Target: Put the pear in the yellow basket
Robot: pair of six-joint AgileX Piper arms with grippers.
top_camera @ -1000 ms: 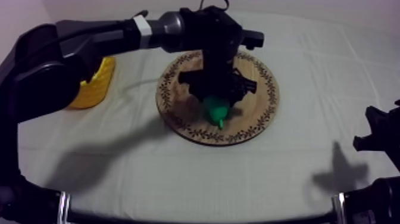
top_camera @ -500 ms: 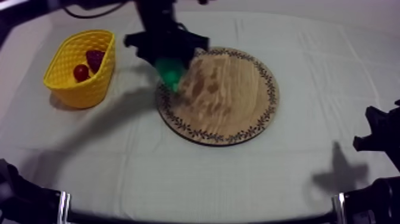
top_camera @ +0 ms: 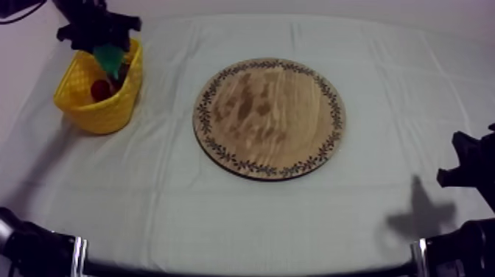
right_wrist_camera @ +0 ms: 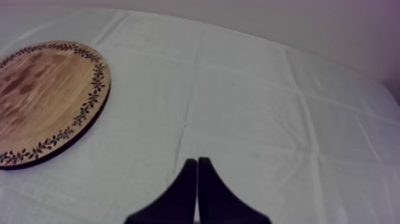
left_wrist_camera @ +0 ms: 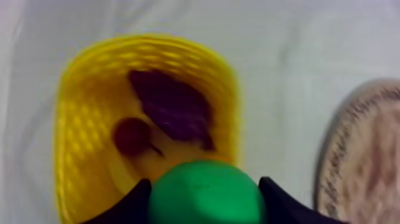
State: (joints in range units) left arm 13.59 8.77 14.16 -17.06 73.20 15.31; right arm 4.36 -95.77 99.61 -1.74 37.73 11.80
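Left wrist view: the left gripper (left_wrist_camera: 203, 208) is clamped on the pear (left_wrist_camera: 205, 186), which hangs over the basket (left_wrist_camera: 76, 119) near the table's (top_camera: 221, 214) far left corner. Release seems next, into the room beside the grapes (left_wrist_camera: 172, 110) and small red fruit (left_wrist_camera: 132, 136). The right gripper (right_wrist_camera: 197, 174), fingers together, rests near the right edge.

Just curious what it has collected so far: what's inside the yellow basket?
A bunch of grapes and a small red fruit lie in the yellow basket. The pear, held in the left tool over it, hides part of the basket's floor.
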